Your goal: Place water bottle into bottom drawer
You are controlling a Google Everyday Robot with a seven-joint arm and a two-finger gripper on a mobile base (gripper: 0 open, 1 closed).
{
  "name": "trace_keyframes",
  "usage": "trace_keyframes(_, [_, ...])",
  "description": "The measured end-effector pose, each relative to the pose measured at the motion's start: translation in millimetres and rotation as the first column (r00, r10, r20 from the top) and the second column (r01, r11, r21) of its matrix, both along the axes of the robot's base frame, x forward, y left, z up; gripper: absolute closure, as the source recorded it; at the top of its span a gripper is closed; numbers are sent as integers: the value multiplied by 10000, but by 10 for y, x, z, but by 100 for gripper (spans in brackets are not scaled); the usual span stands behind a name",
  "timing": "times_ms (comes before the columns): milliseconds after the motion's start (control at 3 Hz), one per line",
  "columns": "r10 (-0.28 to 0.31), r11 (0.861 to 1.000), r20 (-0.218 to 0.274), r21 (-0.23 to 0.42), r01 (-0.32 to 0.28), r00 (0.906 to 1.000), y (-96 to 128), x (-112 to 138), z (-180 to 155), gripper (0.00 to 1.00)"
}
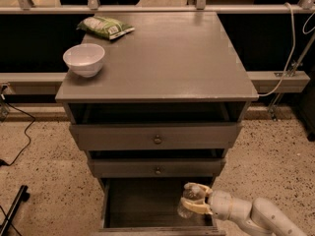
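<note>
The bottom drawer [142,205] is pulled open at the foot of the grey cabinet, its bare grey-wood floor showing. My gripper [195,200] reaches in from the lower right, over the drawer's right side. It is shut on the water bottle [188,203], a small clear bottle held low inside the drawer near its right wall. Its whitish cap shows between the fingers [196,207]. I cannot tell whether the bottle touches the drawer floor.
Two shallower drawers with brass knobs [157,139] sit above, slightly pulled out. On the cabinet top [167,58] stand a white bowl [84,59] at the left edge and a green snack bag [105,27] at the back left. Cables lie on the speckled floor at the left.
</note>
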State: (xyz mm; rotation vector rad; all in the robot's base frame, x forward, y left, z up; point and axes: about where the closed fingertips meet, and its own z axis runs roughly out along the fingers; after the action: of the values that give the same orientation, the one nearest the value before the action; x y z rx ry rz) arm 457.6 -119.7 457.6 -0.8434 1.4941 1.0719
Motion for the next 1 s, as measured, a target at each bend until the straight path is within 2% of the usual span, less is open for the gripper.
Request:
trace_keyframes(333, [-1089,9930,647,-382,1115,9919,-100,292,-367,100])
trace_keyframes(667, [-1489,9836,1528,-790,1622,9770,-122,490,-739,100])
trace_keyframes(1000, [-1402,9782,1767,-1272,1639,9742,-88,657,-1108,100])
